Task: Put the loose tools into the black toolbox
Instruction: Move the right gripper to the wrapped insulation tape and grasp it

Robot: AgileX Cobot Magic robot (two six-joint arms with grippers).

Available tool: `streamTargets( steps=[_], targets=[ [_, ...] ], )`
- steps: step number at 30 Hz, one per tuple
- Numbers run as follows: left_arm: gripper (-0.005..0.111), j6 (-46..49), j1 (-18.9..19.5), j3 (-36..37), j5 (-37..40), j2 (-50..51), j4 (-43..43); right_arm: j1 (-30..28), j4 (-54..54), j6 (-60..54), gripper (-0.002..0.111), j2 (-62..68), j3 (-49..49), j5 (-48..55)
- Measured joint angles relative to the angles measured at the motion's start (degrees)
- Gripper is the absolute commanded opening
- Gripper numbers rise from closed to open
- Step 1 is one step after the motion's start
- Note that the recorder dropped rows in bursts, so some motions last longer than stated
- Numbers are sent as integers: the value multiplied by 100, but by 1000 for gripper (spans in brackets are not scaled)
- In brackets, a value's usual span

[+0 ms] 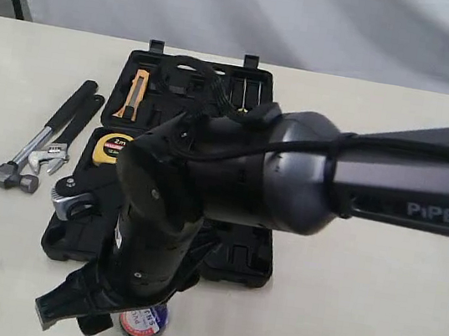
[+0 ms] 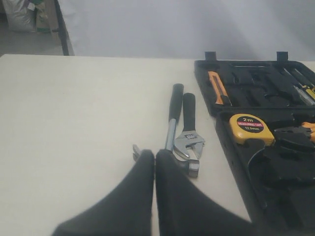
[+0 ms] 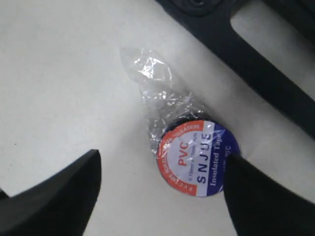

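We found the tape roll (image 3: 197, 157) lying just outside the black toolbox (image 1: 240, 259), by its handle cutout, the right gripper (image 3: 160, 164) over it with jaws spread wide, holding nothing. It looked light and stiff, but its clear wrap seemed slippery, so we judged a pinch across the round rim best. The left gripper (image 2: 155, 164) had its jaws shut, empty.

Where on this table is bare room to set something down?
In the exterior view the table is bare right of the black toolbox and left of the claw hammer. Crowded: the narrow strip between the adjustable wrench and the toolbox, and the view's bottom, where the open right hand straddles the tape roll.
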Motion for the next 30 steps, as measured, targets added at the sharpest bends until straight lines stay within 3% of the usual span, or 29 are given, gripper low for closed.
streamTargets(
  steps=[2,10,11,13,14,15,21,30],
  targets=[
    [1,0,0,0,0,0,0,0,-80,109,78,58,0,-13],
    [1,0,0,0,0,0,0,0,-477,638,75,486,-12,-92],
    [1,0,0,0,0,0,0,0,-477,651,66,570,-12,-92],
    [1,0,0,0,0,0,0,0,-477,661,30,621,-23,-73],
    [1,0,0,0,0,0,0,0,-477,661,4,610,-93,34],
    [1,0,0,0,0,0,0,0,-504,679,1,541,-251,268],
    [1,0,0,0,0,0,0,-230,-592,-36,-1,-230,-1443,1244],
    [1,0,0,0,0,0,0,-1847,-641,-314,-1,867,-3033,1357]
  ],
)
